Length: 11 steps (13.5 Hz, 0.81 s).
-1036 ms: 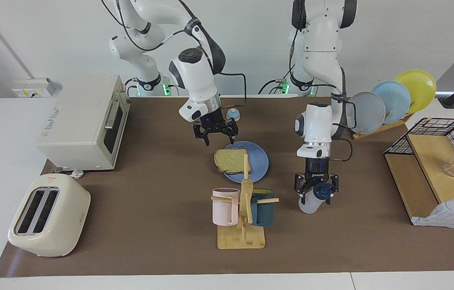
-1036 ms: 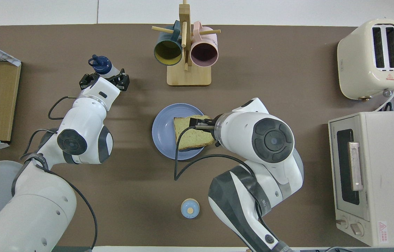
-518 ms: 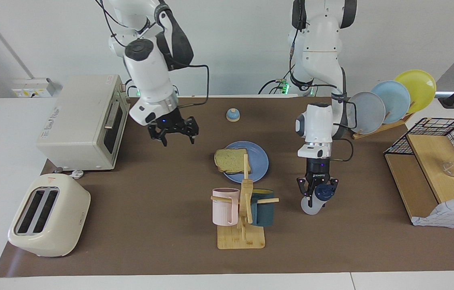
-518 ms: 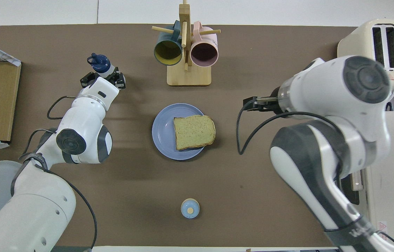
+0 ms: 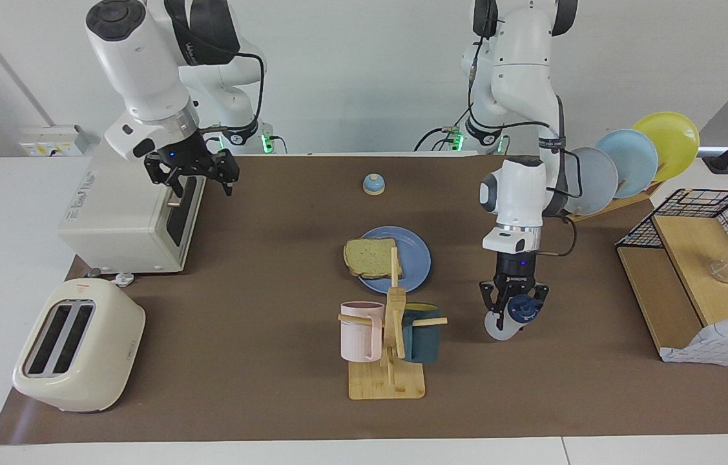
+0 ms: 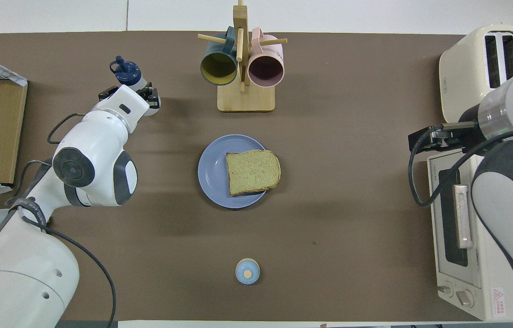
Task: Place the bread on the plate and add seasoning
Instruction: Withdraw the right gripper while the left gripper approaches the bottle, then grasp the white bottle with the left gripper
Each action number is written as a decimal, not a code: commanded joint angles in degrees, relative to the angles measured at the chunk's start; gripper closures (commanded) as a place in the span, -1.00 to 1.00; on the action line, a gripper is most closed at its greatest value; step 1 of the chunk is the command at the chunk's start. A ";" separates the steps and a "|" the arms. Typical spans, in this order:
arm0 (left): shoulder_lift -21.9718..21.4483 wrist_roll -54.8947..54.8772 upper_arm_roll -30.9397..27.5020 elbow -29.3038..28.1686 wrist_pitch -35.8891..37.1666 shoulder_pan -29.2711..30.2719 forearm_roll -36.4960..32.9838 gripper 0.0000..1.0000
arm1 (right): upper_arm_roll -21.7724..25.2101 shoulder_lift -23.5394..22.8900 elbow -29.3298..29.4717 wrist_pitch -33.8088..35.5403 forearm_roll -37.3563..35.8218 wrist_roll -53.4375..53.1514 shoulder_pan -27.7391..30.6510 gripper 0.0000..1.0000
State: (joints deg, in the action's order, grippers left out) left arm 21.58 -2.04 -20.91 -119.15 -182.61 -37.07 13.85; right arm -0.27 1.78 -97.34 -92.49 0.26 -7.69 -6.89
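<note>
Jaws of the left gripper (image 5: 509,312) are clamped on the seasoning (image 5: 504,321), a pale bottle with a dark blue cap, near the worktop's edge farthest from the robots and toward the left arm's end. That arm reaches out from its base with the wrist slanting down; whether the bottle's base touches the worktop I cannot tell. In the overhead view the wrist covers most of the bottle, so only the cap, neck and part of the base show.

Jaws of the right gripper (image 5: 196,179) stand wide apart with nothing between them, raised over the front of the toaster oven (image 5: 128,194) at the right arm's end. In the overhead view that arm is cut off by the frame edge and hides part of the oven.

At the worktop's middle, the bread (image 5: 371,256) lies flat on the plate (image 5: 416,256), one side overhanging the rim. A wooden mug rack (image 5: 389,336), nearer the edge farthest from the robots, partly screens them in the facing view.
</note>
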 commanded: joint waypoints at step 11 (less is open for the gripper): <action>-18.41 -14.90 -1.15 10.49 45.88 1.13 -11.56 1.00 | -2.63 -0.02 2.69 6.44 -2.89 4.18 6.45 -1.00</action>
State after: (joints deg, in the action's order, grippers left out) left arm 4.59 -12.34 -22.05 -112.67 -145.50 -36.23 3.64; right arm -1.81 2.82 -96.55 -87.64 -1.96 -4.56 -2.30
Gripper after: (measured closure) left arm 0.586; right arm 0.000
